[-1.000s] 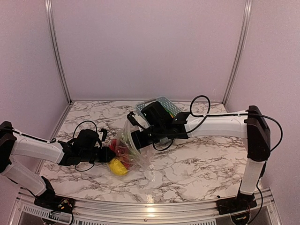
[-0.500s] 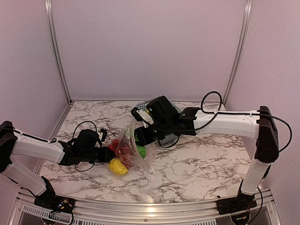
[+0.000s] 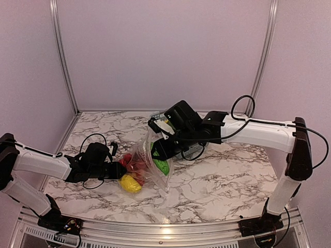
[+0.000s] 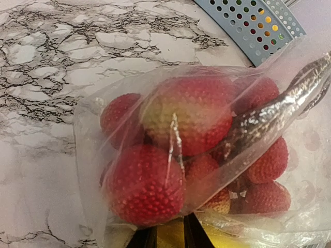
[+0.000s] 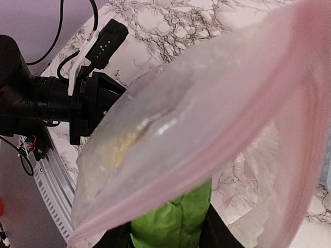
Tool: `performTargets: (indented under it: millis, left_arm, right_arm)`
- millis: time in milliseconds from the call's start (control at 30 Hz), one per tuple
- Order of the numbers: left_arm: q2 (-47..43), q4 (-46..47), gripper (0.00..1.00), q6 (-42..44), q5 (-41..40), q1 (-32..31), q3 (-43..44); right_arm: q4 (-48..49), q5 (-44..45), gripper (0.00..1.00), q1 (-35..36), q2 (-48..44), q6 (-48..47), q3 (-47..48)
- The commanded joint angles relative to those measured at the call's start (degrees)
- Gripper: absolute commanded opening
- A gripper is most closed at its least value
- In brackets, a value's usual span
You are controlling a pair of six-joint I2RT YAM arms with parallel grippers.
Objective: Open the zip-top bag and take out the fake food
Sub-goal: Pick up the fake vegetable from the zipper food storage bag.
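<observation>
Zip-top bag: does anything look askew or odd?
Yes: the clear crinkly plastic zip-top bag is askew, one end held high at the right gripper, which clamps a green leafy toy piece; red bumpy toy fruits bunch at the low end.

A white tabletop (image 3: 222, 181) veined with dark grey marbling sits inside a booth with plain pale lilac walls (image 3: 165, 51) and silver metal corner posts (image 3: 61, 57). A blue-grey perforated plastic basket (image 4: 248, 23) rests toward the back of the tabletop.

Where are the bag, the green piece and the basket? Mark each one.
bag (image 4: 89, 135), left wrist view, clear left wall
green piece (image 5: 171, 223), right wrist view, its middle
basket (image 4: 249, 23), left wrist view, perforated wall
</observation>
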Motion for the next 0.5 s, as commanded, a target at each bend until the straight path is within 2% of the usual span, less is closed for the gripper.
performTargets:
  millis: [0, 467]
  left_arm:
    - [0.64, -2.62, 0.2, -0.21, -1.75, 0.43, 0.36]
    - [0.2, -1.87, 0.21, -0.39, -1.76, 0.51, -0.54]
  right_arm:
    - [-6.17, 0.46, 0.31, 0.12, -2.44, -2.33, 2.96]
    - [-16.02, -0.2, 0.3, 0.17, -6.53, -4.53, 3.65]
